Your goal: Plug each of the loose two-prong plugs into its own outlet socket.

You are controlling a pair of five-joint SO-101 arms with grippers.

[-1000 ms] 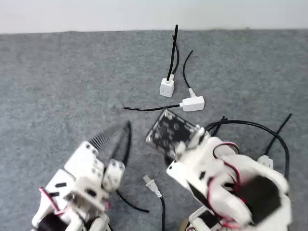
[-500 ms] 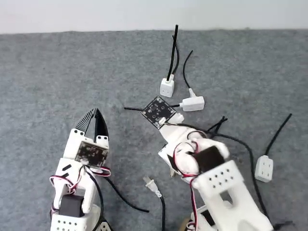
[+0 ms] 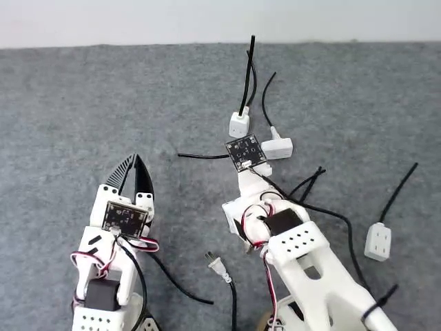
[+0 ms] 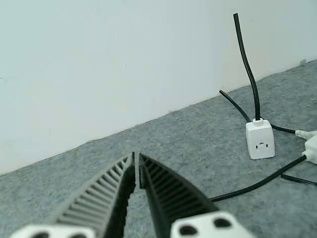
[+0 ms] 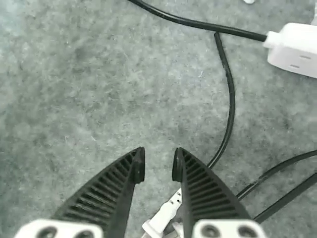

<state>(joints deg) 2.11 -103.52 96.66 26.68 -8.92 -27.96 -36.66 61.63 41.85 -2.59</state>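
Ajar and empty, my right claw has swung out near the white socket, no plug grasped yet; my left claw sits closed.

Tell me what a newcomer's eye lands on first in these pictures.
The right end effector stands out first, open over the black cords on the grey carpet, beside the flat socket, with the upright socket just beyond. Next comes the left end effector, shut and aimed toward the wall, then the loose plug near the lower edge of the high view.
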